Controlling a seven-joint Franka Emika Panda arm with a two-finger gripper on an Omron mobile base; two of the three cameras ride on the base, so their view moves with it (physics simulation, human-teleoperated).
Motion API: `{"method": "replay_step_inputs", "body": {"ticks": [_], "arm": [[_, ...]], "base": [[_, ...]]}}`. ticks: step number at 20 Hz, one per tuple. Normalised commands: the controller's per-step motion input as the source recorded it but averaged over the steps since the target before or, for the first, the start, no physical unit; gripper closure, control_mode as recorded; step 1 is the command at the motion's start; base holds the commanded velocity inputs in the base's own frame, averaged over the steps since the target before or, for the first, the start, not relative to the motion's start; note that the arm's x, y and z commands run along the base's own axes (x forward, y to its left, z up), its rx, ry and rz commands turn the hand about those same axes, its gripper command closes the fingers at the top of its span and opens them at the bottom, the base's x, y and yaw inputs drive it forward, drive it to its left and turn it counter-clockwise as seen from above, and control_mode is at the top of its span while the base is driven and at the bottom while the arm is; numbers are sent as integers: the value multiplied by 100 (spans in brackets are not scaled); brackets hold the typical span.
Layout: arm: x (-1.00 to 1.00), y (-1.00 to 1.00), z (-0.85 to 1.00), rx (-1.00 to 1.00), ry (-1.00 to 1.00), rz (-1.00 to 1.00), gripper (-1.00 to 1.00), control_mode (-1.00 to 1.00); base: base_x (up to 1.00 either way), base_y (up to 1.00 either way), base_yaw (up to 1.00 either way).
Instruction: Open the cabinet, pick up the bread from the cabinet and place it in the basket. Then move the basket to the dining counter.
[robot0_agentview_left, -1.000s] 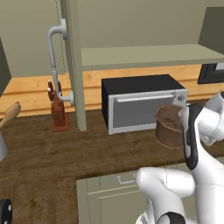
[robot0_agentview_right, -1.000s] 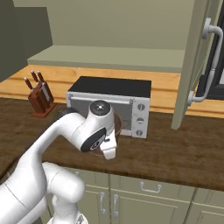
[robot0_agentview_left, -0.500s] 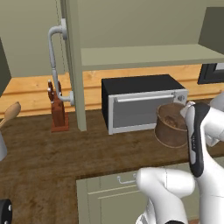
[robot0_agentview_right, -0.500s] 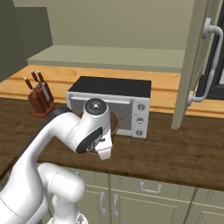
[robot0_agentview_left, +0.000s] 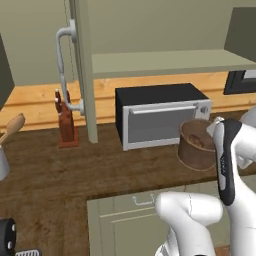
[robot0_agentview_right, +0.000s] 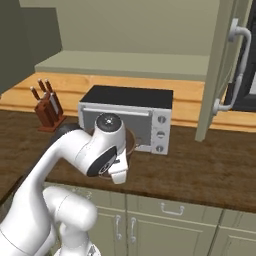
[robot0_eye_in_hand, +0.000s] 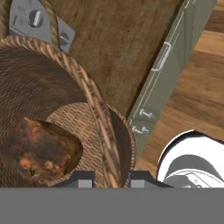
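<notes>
**Jaws pinched on the basket rim, bread already inside**

The basket (robot0_agentview_left: 199, 145) hangs just above the dark counter (robot0_agentview_left: 75, 170) in front of the toaster oven (robot0_agentview_left: 160, 112), with the arm coming down onto its near side. In the hand view the gripper (robot0_eye_in_hand: 111, 177) straddles the woven rim: one fingertip sits inside the wall, the other outside, and the jaws are pressed nearly together, pinching that thin rim between them. The bread (robot0_eye_in_hand: 37, 146) lies on the basket floor, just to the inner side of the jaws and below them, touching nothing of the gripper. The cabinet (robot0_agentview_right: 220, 70) door stands open, its shelf bare as far as can be seen. The dining counter is not in sight, so the carry will likely need the base to drive. The grip is off-centre, at one edge, so the basket may tilt when carried.
</notes>
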Motion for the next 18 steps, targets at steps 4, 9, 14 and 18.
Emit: {"method": "replay_step_inputs", "body": {"ticks": [4,9,14,18], "arm": [[0,0,0,0,0,0,100,100],[0,0,0,0,0,0,100,100],[0,0,0,0,0,0,100,100],[0,0,0,0,0,0,100,100]], "base": [[-99,0,0],[-96,0,0],[-37,0,-12],[6,0,-64]]}}
